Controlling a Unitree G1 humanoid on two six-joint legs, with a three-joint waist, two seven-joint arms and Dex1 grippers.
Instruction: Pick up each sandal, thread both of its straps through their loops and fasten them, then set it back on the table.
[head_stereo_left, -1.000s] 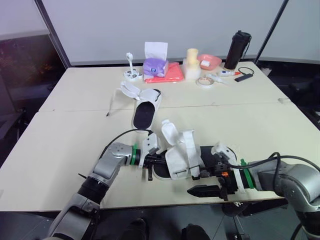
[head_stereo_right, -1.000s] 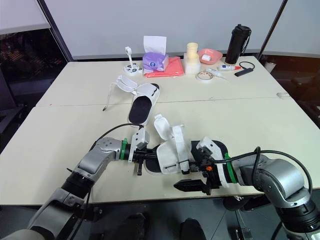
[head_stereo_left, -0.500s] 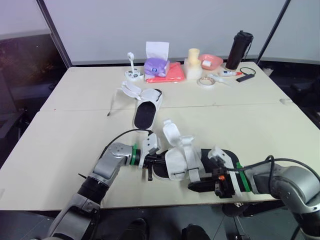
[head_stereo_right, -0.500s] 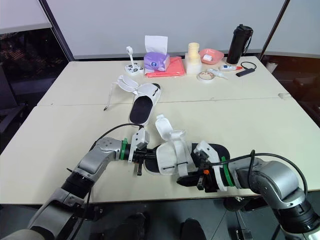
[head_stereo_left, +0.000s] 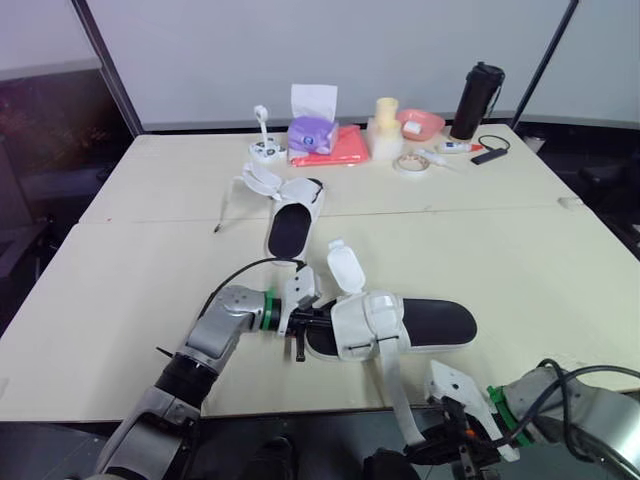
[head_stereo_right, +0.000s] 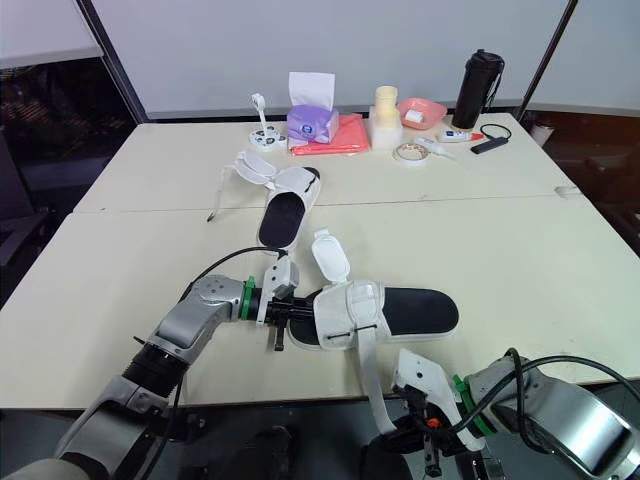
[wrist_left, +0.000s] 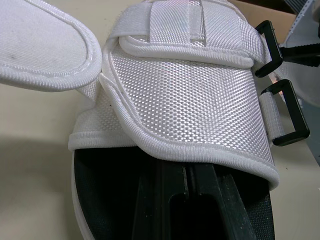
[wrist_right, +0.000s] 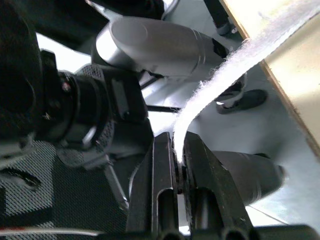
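The near sandal (head_stereo_left: 420, 322), black-soled with a white woven upper (wrist_left: 190, 95), lies by the table's front edge. My left gripper (head_stereo_left: 300, 325) is shut on nothing, over its sole at the left end. Two black loops (wrist_left: 282, 120) stand at the side of the upper. One long white strap (head_stereo_left: 390, 390) runs from the upper over the front edge and down. My right gripper (head_stereo_left: 425, 450) hangs below that edge, shut on the strap's end (wrist_right: 200, 105). A second sandal (head_stereo_left: 290, 222) lies further back with its straps (head_stereo_left: 258, 182) loose.
Along the far edge stand a purple tissue box (head_stereo_left: 312, 130), a red cloth (head_stereo_left: 335, 150), a pink bowl (head_stereo_left: 420, 122), a black bottle (head_stereo_left: 474, 100), a tape roll (head_stereo_left: 410, 162) and a small white stand (head_stereo_left: 264, 148). A seam (head_stereo_left: 450, 210) crosses the table (head_stereo_left: 150, 270).
My right gripper has shut on the strap and drawn it toward me, down past the table's front edge. The upper now lies flatter over the sole. The left arm has held still.
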